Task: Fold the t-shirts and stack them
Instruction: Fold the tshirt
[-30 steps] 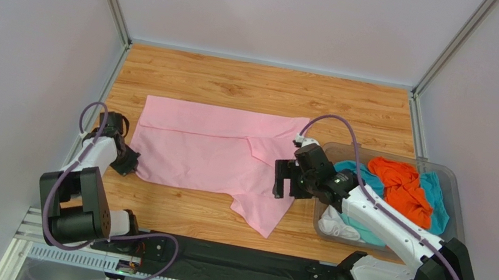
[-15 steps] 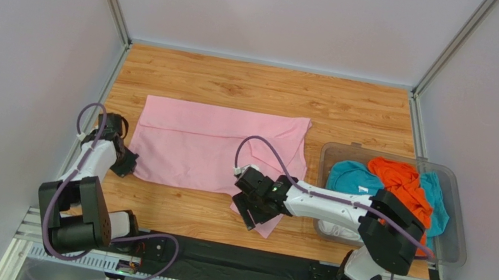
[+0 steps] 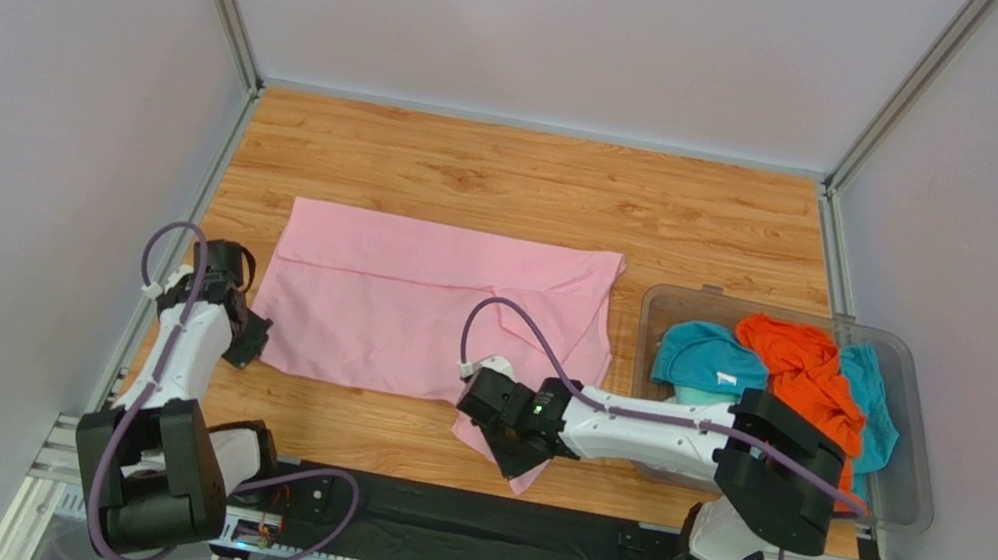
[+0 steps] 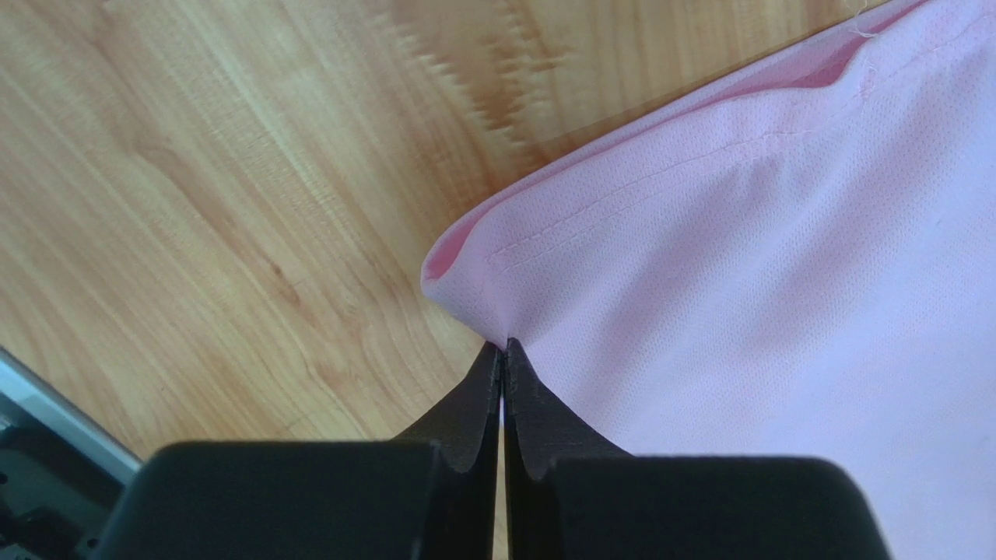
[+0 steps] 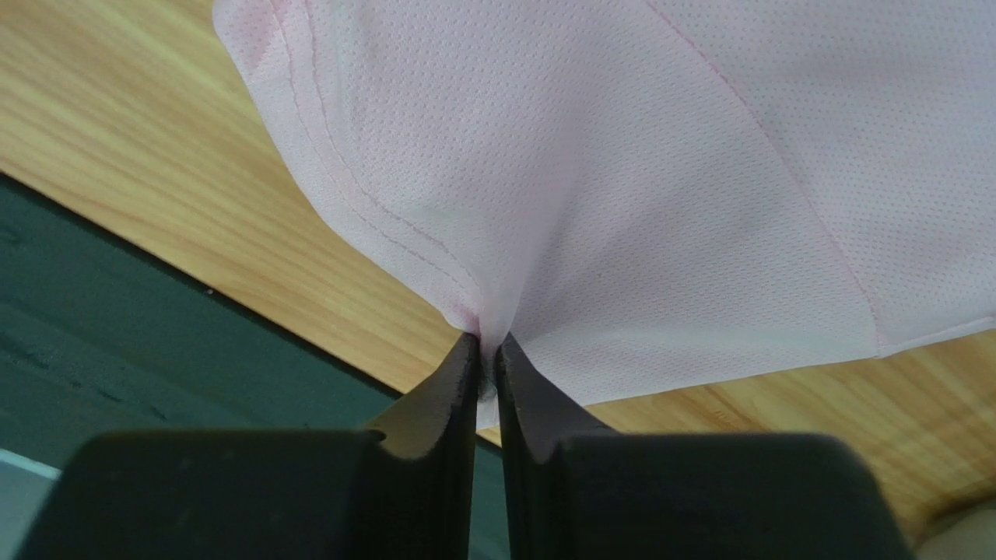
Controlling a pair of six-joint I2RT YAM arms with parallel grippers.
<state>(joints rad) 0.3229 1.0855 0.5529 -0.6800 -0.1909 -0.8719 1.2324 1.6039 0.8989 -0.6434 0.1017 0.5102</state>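
The light pink t-shirt (image 3: 411,299) lies spread on the wooden table, and its cloth fills much of the left wrist view (image 4: 760,292) and the right wrist view (image 5: 608,187). My left gripper (image 3: 249,334) (image 4: 504,350) is shut on its near left corner. My right gripper (image 3: 505,438) (image 5: 485,342) is shut on a pinch of cloth at the shirt's near right flap, close to the table's front edge. An orange t-shirt (image 3: 798,368) and teal t-shirts (image 3: 701,357) lie bunched in the clear plastic bin (image 3: 904,485).
The bin stands on the right side of the table. A black strip (image 3: 480,524) runs along the front edge between the arm bases, also showing dark green in the right wrist view (image 5: 105,315). Grey walls enclose the table.
My right arm swung from beside the bin down to the shirt's near right flap and its gripper closed on the cloth. The left gripper shifted slightly nearer with its corner.
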